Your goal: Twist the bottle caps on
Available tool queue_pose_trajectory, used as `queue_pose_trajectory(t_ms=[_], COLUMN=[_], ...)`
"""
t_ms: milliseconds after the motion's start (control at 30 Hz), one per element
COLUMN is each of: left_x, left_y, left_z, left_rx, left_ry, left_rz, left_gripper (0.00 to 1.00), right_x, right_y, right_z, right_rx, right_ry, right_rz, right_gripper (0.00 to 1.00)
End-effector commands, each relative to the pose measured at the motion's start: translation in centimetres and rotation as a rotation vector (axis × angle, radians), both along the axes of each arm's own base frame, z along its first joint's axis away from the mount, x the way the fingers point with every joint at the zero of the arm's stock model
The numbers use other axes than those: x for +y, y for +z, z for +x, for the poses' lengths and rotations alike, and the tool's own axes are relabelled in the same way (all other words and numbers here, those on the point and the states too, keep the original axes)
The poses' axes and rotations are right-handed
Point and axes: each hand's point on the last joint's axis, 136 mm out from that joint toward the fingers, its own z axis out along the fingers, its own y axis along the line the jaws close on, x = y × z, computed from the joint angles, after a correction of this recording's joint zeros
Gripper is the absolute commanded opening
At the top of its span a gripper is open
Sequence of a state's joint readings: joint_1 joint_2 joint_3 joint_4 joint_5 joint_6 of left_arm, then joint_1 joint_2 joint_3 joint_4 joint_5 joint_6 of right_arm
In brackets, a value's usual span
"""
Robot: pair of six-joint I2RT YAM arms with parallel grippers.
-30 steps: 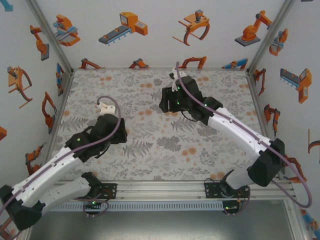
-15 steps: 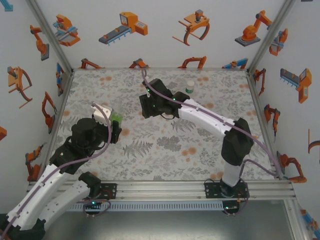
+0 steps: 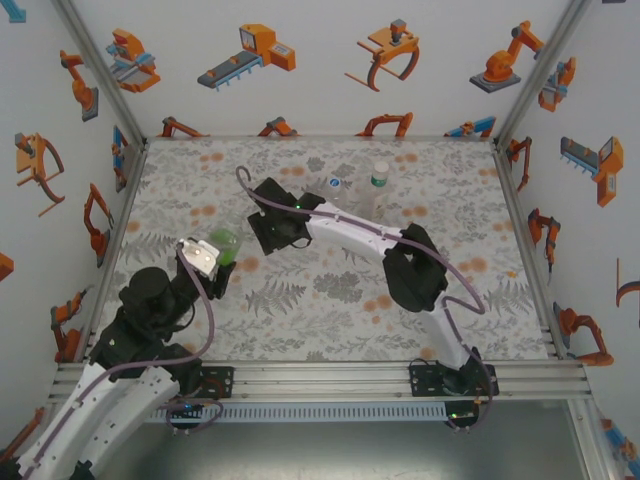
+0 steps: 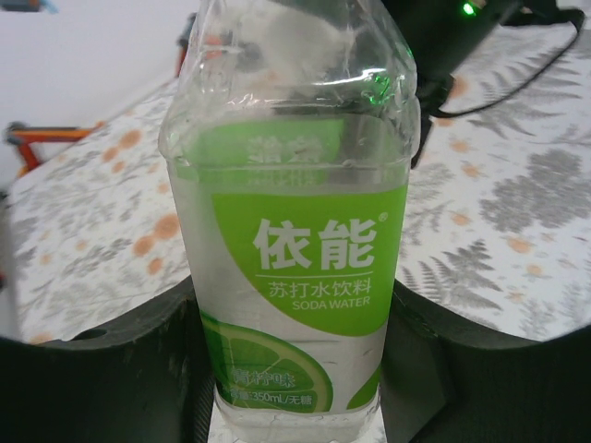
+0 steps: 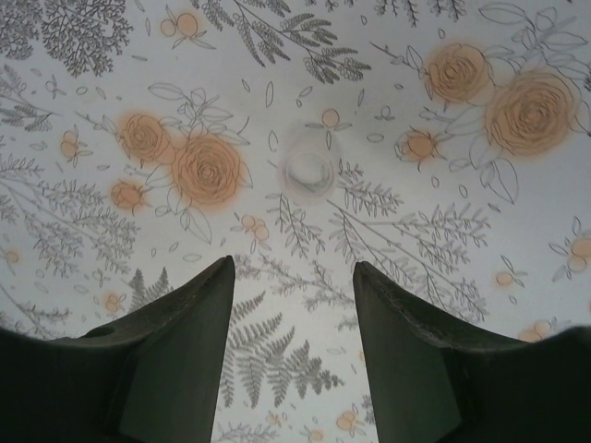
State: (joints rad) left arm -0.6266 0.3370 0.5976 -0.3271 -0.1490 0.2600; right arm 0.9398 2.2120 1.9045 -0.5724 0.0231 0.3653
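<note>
Left fingers (image 4: 111, 388) around green-labelled bottle (image 4: 295, 268), right fingers (image 5: 166, 369) apart near cap (image 5: 309, 171).

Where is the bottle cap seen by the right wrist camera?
In the right wrist view the translucent cap lies on the floral mat, just ahead of the open right end effector, between orange flower clusters.
</note>
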Motion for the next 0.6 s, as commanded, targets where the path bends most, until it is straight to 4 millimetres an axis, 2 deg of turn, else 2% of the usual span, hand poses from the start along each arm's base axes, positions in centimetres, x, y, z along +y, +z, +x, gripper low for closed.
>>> queue_pose_trajectory(t_ms=[0, 133, 267, 567], left_x=[3.4, 4.8, 5.1, 4.4], left_y=[2.4, 3.6, 3.9, 3.7], left_z=[0.7, -0.4, -0.9, -0.4], left_rx=[-0.103, -0.159, -0.2, -0.168], left_ry=[0.185, 0.216, 0.219, 0.199], left_rz=[-0.014, -0.064, -0.1, -0.077], left_gripper=[0.0, 0.0, 0.0, 0.0], right_x=[0.6, 1.4, 1.6, 1.9], right_y=[-0.5, -2.2, -3.7, -5.5], right_z=[0.7, 1.3, 1.9, 2.9], right_rx=[-0.021, -0.017, -0.03, -0.051], right_ry=[0.005, 0.003, -0.01, -0.027], right_rz=[-0.024, -0.04, -0.07, -0.097], right_gripper=[0.52, 0.52, 0.52, 0.48])
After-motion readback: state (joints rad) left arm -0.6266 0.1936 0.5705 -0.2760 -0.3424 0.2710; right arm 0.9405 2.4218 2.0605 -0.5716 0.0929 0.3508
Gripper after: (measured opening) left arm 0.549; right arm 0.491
